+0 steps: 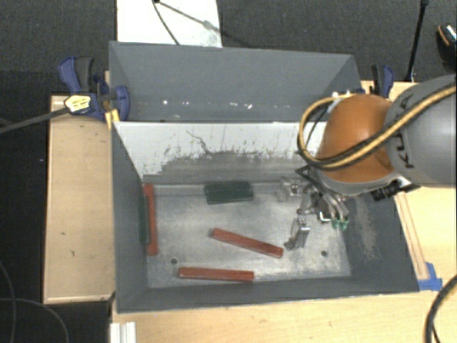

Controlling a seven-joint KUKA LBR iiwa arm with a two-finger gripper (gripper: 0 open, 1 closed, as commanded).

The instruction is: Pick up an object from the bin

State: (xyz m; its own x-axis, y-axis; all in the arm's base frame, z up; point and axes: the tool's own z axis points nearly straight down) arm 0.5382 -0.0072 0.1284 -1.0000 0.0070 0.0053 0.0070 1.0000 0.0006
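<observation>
My gripper [295, 240] hangs low over the right part of the bin floor, its fingertip just right of the end of a flat red-brown bar [245, 243] that lies slanted in the middle. Nothing shows between the fingers. A dark green block [228, 192] lies near the back wall, left of the gripper.
Another red-brown bar [216, 274] lies along the front wall. A third red bar [151, 219] stands along the left wall beside a dark green strip [143, 220]. The arm with its orange cover and cables fills the bin's right rear corner.
</observation>
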